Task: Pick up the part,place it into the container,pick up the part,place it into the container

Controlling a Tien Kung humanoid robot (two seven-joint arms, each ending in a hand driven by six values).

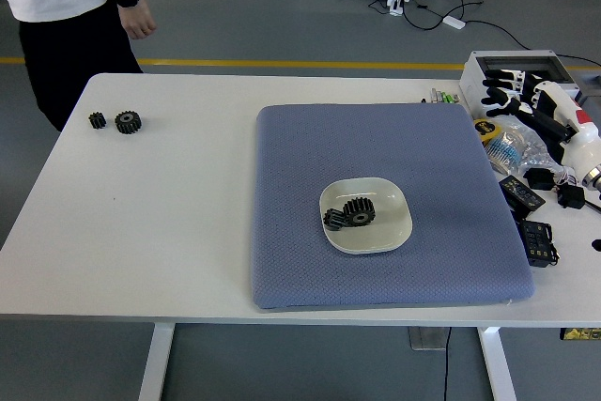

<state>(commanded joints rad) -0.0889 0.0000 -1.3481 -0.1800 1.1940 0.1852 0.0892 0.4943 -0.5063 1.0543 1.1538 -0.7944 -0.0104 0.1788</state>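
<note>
A white dish [395, 230] sits on the blue-grey mat [300, 176] and holds two black gears, a larger one [359, 210] and a smaller one [334, 221], touching each other. Two more black gears lie at the table's far left, a small one [97, 120] and a larger one [128, 121]. My right hand [518, 100] is at the right edge, off the mat, fingers spread and empty. My left arm is out of view.
A grey box [521, 72], a plastic bag [515, 146] and black adapters [535, 237] crowd the table's right side. A person [66, 7] stands at the far left corner, one hand [139, 22] hanging free.
</note>
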